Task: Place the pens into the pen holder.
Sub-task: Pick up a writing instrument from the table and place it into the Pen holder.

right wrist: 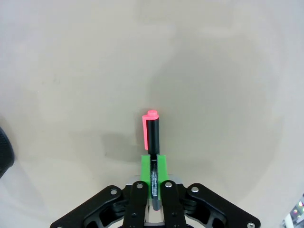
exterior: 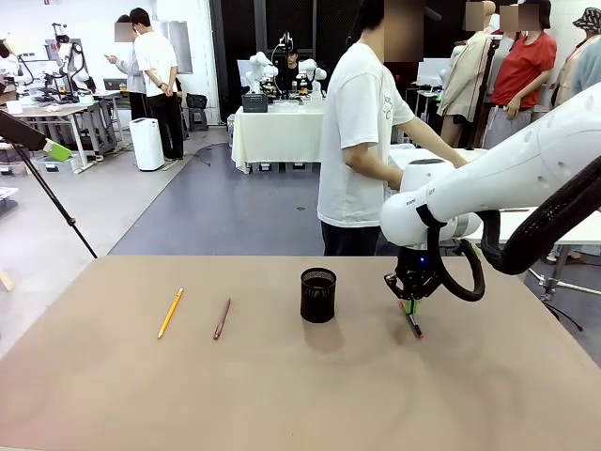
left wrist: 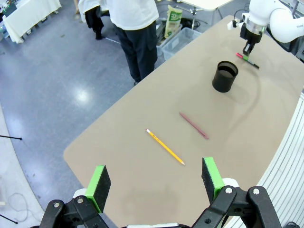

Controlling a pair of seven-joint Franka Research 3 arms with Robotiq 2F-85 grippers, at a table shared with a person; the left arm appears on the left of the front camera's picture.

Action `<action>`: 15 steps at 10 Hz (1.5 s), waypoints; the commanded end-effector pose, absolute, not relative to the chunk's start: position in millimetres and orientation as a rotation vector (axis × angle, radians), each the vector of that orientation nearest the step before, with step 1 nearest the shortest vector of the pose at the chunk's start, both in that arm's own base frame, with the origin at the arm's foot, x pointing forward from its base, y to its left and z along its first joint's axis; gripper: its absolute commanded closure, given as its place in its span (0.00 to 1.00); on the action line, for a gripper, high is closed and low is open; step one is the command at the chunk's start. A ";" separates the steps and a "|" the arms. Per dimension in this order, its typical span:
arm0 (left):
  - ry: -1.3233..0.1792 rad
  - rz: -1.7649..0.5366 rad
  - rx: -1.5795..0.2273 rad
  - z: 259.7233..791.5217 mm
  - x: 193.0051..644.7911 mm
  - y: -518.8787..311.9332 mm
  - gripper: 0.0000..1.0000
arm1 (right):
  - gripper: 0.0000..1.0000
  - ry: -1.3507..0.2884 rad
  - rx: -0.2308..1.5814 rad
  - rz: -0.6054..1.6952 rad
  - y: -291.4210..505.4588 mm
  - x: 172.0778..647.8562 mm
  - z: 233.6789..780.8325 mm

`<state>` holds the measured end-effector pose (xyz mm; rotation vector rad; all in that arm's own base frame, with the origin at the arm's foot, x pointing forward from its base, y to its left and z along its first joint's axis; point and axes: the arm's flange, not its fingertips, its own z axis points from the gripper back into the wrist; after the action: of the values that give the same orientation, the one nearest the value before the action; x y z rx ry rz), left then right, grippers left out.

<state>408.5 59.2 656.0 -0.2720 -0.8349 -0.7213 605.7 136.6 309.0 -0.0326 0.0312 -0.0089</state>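
While the right arm reached down to the bench on the right of the pen holder, its right fingers stood closed on a black pen with a pink cap. In the right wrist view the green pads of the right fingers pinched the barrel of this pen, and the capped end pointed away from the wrist. Whether the pen rested on the bench or sat just above it could not be told. The pen holder, a black mesh cup, stood upright near the middle of the bench, well to the left of the held pen and not touching it. A yellow pencil and a dark red-brown pen lay flat on the left part of the bench, near each other but apart, and well apart from the cup. In the left wrist view the left fingers stood wide apart and held nothing, high above the bench edge. Beyond them lay the pencil, the red-brown pen, the cup and the held pen. A person in a white T-shirt stood at the far side.
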 end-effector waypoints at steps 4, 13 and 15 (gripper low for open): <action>-0.837 -0.729 -0.272 656.3 406.8 59.0 0.00 | 1.00 0.035 -0.056 -0.022 141.0 605.9 306.4; -0.837 -0.729 -0.272 656.3 406.8 59.0 0.00 | 0.22 -0.022 -0.017 0.034 141.4 608.1 294.0; -0.837 -0.729 -0.272 656.3 406.8 59.0 0.00 | 0.22 -0.018 -0.022 0.034 141.3 608.2 293.8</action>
<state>408.5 59.2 656.0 -0.2720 -0.8349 -0.7213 609.2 143.4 293.8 -0.0193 -0.0009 0.0102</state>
